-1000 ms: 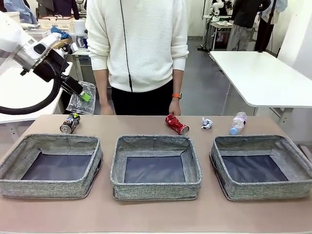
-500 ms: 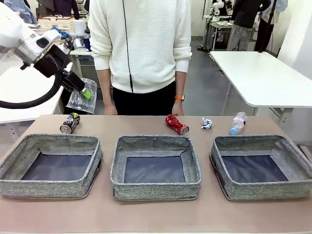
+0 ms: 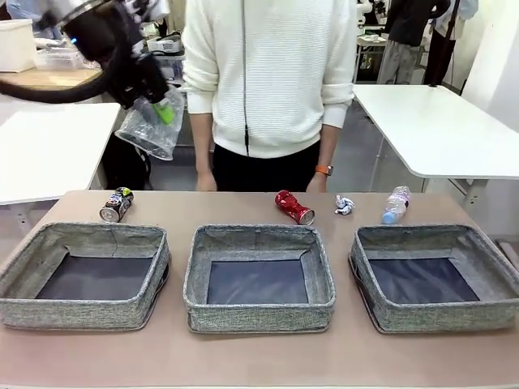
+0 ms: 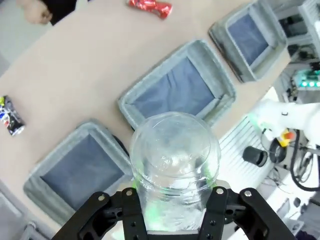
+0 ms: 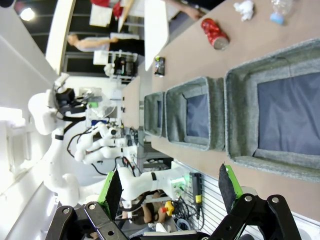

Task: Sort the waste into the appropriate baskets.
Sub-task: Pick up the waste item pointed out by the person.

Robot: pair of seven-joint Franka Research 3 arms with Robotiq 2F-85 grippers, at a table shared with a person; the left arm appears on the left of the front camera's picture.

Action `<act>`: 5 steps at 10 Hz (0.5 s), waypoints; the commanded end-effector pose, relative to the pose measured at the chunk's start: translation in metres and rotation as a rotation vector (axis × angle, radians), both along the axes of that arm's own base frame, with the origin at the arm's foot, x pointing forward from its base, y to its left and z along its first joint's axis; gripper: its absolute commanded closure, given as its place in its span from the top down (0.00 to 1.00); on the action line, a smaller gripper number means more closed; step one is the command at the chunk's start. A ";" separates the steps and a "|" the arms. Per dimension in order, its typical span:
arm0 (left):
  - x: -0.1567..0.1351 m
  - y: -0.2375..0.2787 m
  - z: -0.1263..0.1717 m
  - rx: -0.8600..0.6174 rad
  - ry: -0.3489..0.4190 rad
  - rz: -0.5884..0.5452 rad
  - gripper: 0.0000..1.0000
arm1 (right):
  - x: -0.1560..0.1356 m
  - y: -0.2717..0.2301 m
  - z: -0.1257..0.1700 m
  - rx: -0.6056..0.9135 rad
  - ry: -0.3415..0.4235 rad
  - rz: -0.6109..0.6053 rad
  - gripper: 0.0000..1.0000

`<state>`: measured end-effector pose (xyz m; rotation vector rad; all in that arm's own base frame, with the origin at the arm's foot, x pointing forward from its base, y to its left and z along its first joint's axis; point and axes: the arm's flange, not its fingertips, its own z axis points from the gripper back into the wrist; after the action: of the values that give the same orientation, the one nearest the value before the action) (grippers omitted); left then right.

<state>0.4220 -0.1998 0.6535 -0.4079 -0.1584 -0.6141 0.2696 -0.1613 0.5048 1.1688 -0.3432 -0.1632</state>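
1. The left gripper (image 3: 165, 112) was raised well above the desk (image 3: 243, 356), at 10 o'clock in the front view.
2. Its fingers (image 4: 218, 200) were partly closed on the clear plastic cup (image 3: 148, 130), gripping it from 2 opposite sides. The cup hung below and past the fingertips, off the desk.
3. The right gripper (image 5: 170, 187) had its fingers spread wide, with nothing between them.
4. 3 baskets stood in a row on the desk: left basket (image 3: 81, 312), middle basket (image 3: 259, 314) and right basket (image 3: 438, 318).
5. The dark printed can (image 3: 117, 204) lay at 12 o'clock of the left basket.
6. The crushed red can (image 3: 293, 207) lay at 1 o'clock of the middle basket.
7. The crumpled white paper wad (image 3: 345, 205) lay at 11 o'clock of the right basket, and the small clear bottle (image 3: 395, 204) at 12 o'clock.
8. A person (image 3: 268, 73) stood at the far edge.
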 end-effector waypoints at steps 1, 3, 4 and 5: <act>0.004 -0.034 0.021 0.093 -0.004 0.076 0.47 | 0.000 0.002 -0.001 0.014 -0.031 0.005 1.00; -0.002 -0.070 0.047 0.033 -0.006 0.189 0.47 | 0.000 0.002 -0.001 0.014 -0.031 0.005 1.00; -0.003 -0.088 0.054 0.021 0.008 0.263 0.47 | 0.000 0.002 -0.001 0.014 -0.031 0.005 1.00; -0.006 -0.107 0.065 0.030 0.033 0.280 0.47 | 0.000 0.002 -0.001 0.014 -0.031 0.005 1.00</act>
<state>0.4106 -0.2899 0.7084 -0.3786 -0.1770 -0.3878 0.2696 -0.1614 0.5048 1.1689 -0.3433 -0.1634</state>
